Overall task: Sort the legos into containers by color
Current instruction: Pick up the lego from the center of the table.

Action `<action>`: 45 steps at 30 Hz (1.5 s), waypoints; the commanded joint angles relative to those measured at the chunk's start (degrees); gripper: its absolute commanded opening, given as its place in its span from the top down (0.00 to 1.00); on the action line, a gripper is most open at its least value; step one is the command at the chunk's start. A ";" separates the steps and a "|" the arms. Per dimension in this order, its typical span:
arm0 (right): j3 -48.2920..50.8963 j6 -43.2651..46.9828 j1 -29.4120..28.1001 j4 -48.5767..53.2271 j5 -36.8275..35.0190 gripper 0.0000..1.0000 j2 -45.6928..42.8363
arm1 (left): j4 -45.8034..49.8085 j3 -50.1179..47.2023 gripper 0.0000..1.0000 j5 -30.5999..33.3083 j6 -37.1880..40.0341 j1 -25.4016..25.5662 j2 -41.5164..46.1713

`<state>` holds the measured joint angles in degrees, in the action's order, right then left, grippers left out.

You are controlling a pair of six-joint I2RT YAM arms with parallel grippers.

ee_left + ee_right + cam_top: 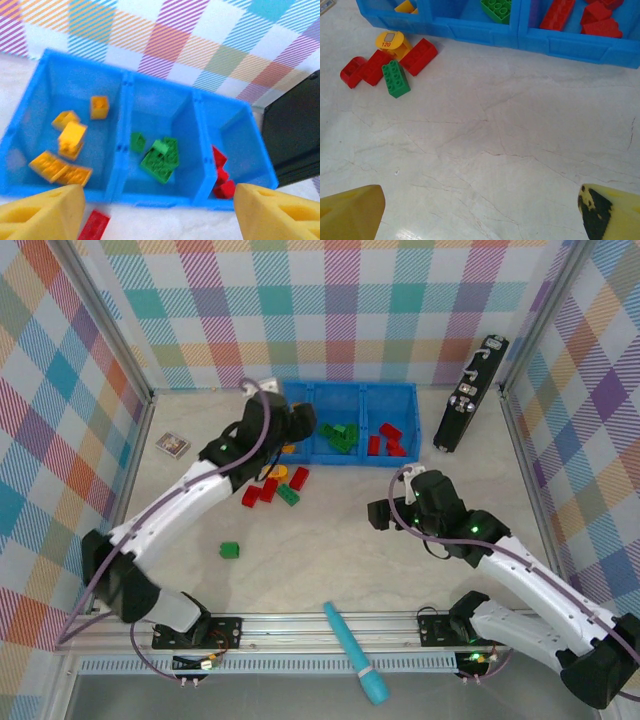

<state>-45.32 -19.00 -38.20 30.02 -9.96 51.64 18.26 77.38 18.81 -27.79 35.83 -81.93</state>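
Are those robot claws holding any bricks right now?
Nothing is held: the left gripper and the right gripper are both open, empty between their fingers.

A pale, marble-veined tabletop point(330, 550) is enclosed by pastel plaid fabric walls point(340, 310). Near the far right corner a black, flat rectangular case-like device point(472, 390) stands tilted. A small brown-and-white card point(172, 445) lies flat near the left wall. A teal pen-shaped plastic stick point(355, 652) lies slantwise over the silver metal rail point(330, 618) at the near edge.
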 commanded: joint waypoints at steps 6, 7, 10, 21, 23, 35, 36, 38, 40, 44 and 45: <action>-1.44 2.15 0.23 -2.52 1.76 0.01 0.51 | 2.82 -16.42 0.24 1.89 -10.52 0.11 1.20; -1.37 2.27 0.27 -2.37 1.78 0.01 0.18 | 2.01 -17.52 0.24 1.87 -11.41 0.11 0.95; -0.61 2.39 0.23 -2.23 1.37 0.01 -0.95 | 0.09 -19.09 0.25 1.45 -13.15 0.24 -1.23; 0.06 2.76 0.25 -1.24 0.07 0.01 -2.54 | -6.28 -19.81 0.26 -0.15 -16.82 0.73 -12.15; -0.01 2.92 0.23 -1.22 0.02 0.01 -2.38 | -7.35 -20.28 0.27 -0.50 -17.40 0.81 -13.88; 0.00 3.28 0.24 -2.24 -0.33 0.01 -0.89 | -9.91 -22.92 0.33 -1.38 -19.23 1.34 -17.97; 0.05 3.19 0.29 -2.46 -0.33 0.01 -0.75 | -9.91 -22.98 0.33 -1.33 -19.18 1.34 -18.39; 0.06 3.24 0.23 -2.72 -0.33 0.01 -0.57 | -9.96 -22.98 0.34 -1.27 -19.21 1.34 -19.36; -0.01 3.23 0.23 -2.91 -0.33 0.01 -0.39 | -10.30 -23.02 0.35 -1.23 -19.31 1.34 -20.34; -0.04 3.36 0.28 -2.75 -0.42 0.01 -0.28 | -11.31 -23.16 0.37 -0.98 -19.66 1.34 -22.38; 0.01 3.41 0.23 -2.77 -0.50 0.01 -0.28 | -11.32 -23.00 0.37 -0.81 -19.66 1.26 -22.94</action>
<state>-45.32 -16.62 -38.20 28.91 -10.00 51.33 8.38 54.96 18.28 -46.22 36.88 -101.97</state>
